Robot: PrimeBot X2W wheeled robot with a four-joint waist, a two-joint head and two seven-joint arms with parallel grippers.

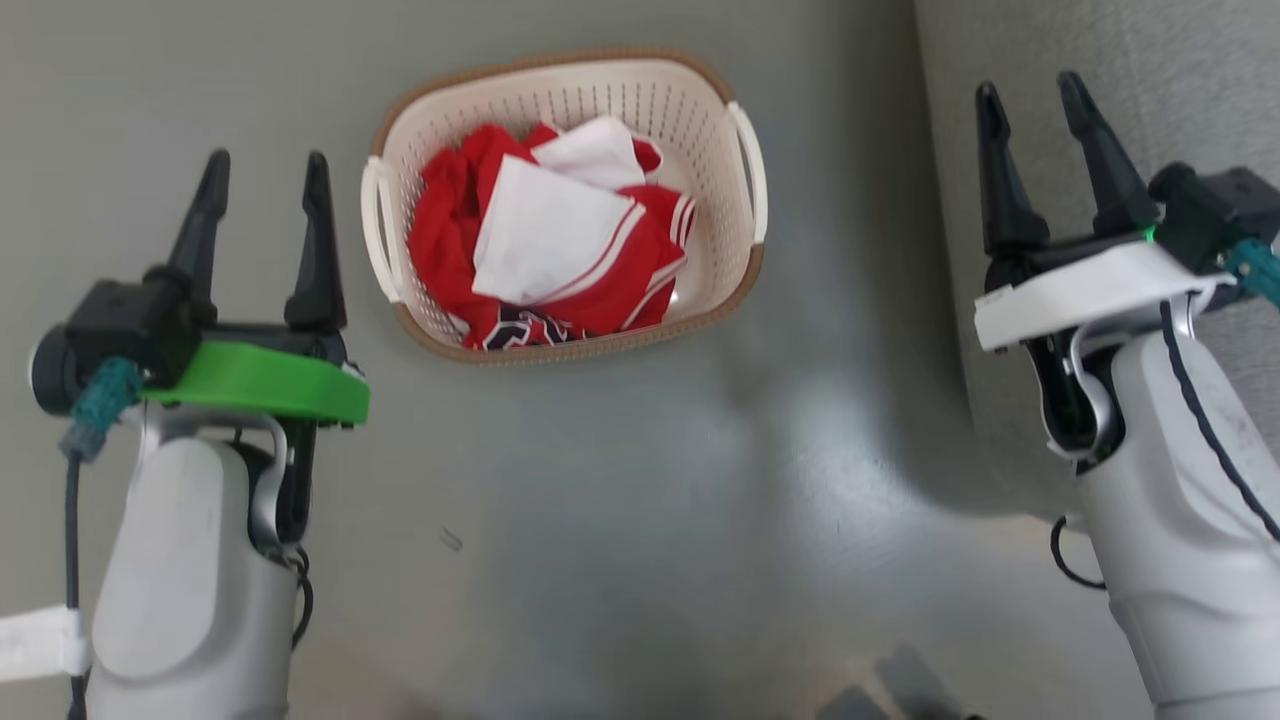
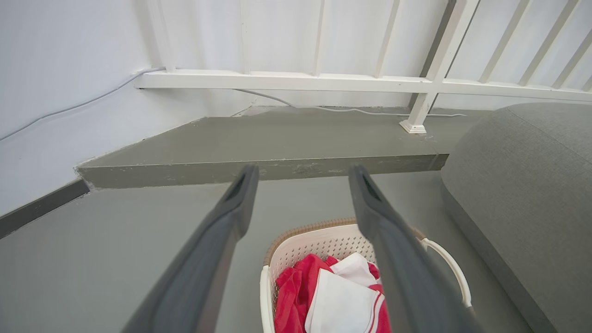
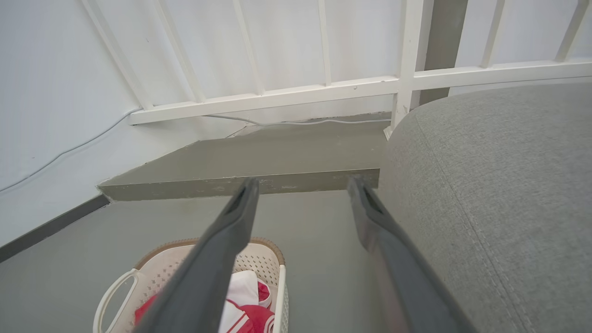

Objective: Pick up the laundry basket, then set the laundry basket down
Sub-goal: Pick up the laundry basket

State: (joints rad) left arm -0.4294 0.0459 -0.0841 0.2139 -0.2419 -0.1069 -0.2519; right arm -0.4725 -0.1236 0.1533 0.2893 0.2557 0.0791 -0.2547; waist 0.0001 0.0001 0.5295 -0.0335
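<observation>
Cream-white perforated laundry basket (image 1: 680,110) with brown rim sitting on grey floor (image 1: 640,500), red and white clothes (image 1: 550,230) heaped inside, left gripper (image 1: 268,165) off to its left, fingers spread and empty, right gripper (image 1: 1029,88) well apart, over grey upholstered seat (image 1: 1150,60), fingers parted, holding nothing

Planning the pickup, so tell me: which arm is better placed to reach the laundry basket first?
Left, probably. The left gripper hangs open close beside a white handle of the laundry basket; the right gripper, also open, sits farther off by the grey cushion.
</observation>
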